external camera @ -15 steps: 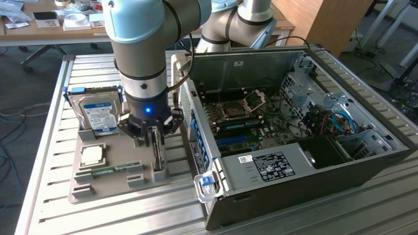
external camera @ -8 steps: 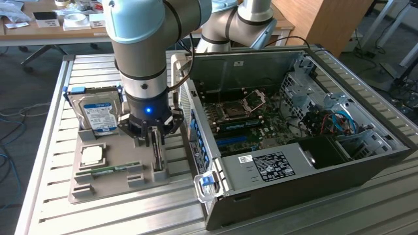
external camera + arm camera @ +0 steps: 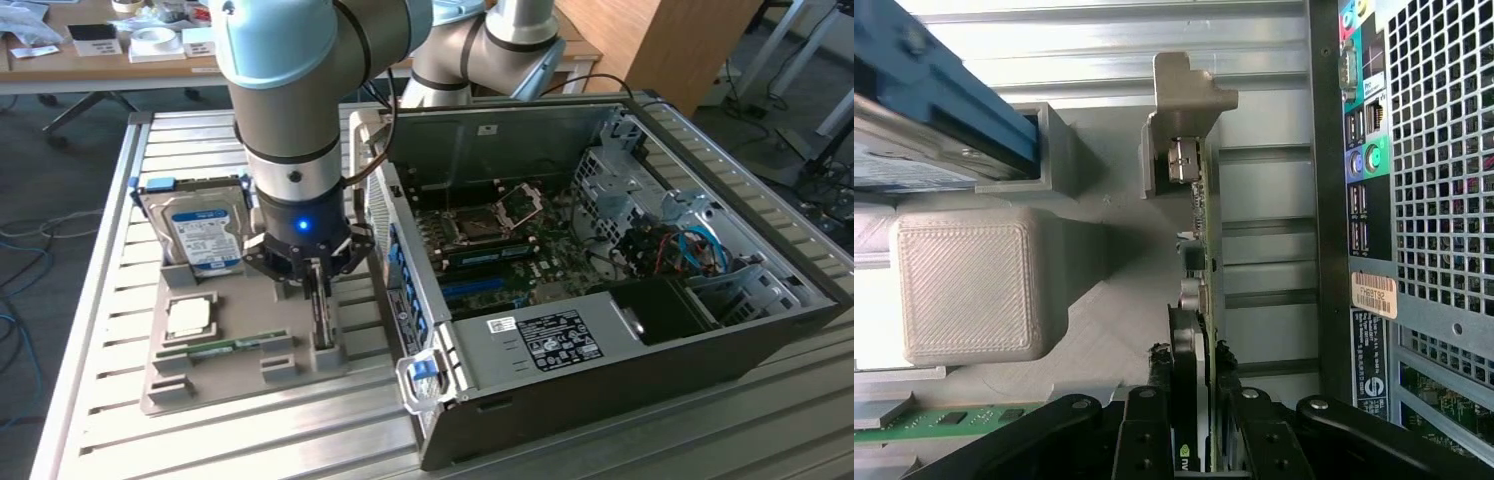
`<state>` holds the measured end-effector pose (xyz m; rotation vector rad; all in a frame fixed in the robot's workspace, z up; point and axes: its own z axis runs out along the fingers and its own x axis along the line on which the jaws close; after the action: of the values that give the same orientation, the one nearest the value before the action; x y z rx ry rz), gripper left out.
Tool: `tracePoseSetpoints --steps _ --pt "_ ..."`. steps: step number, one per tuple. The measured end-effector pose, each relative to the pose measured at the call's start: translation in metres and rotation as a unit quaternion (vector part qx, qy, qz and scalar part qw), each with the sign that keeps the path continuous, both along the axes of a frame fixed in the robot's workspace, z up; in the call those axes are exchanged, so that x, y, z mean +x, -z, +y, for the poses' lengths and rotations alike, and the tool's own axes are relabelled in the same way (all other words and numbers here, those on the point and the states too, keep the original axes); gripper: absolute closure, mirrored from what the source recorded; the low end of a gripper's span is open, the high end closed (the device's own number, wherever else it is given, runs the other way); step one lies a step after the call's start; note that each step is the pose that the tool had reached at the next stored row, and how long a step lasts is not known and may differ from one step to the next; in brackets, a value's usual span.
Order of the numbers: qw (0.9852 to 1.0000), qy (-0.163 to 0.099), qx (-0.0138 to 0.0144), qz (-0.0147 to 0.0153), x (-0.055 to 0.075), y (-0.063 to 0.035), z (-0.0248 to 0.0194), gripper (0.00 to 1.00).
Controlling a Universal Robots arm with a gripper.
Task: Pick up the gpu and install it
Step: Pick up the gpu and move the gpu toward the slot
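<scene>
The gpu [image 3: 323, 318] stands on its long edge in a slot of the grey printed holder [image 3: 240, 385], at the holder's end nearest the computer case. My gripper [image 3: 310, 275] reaches straight down over it. In the wrist view the thin dark card [image 3: 1201, 250] runs away from the camera, with its silver end bracket [image 3: 1179, 120] at the far end. The gripper [image 3: 1192, 352] straddles the card near its black fan, one fingertip [image 3: 1159, 352] close to each face. The jaws look slightly apart from the card, so I read them as open.
On the same holder stand a silver hard drive [image 3: 200, 235] with a blue-white label, a square processor [image 3: 187, 315] and a green memory stick [image 3: 220, 347]. The open computer case [image 3: 601, 270] lies just to the exterior view's right. Its rear port panel [image 3: 1414, 150] is close beside the card.
</scene>
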<state>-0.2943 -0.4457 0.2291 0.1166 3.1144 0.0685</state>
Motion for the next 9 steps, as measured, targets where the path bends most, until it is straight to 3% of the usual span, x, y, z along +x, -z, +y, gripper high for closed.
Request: tracePoseSetpoints --steps 1,9 --pt "1.0000 0.000 0.0000 0.0000 0.0000 0.0000 0.0000 0.73" --pt "1.0000 0.000 0.0000 0.0000 0.0000 0.0000 0.0000 0.73"
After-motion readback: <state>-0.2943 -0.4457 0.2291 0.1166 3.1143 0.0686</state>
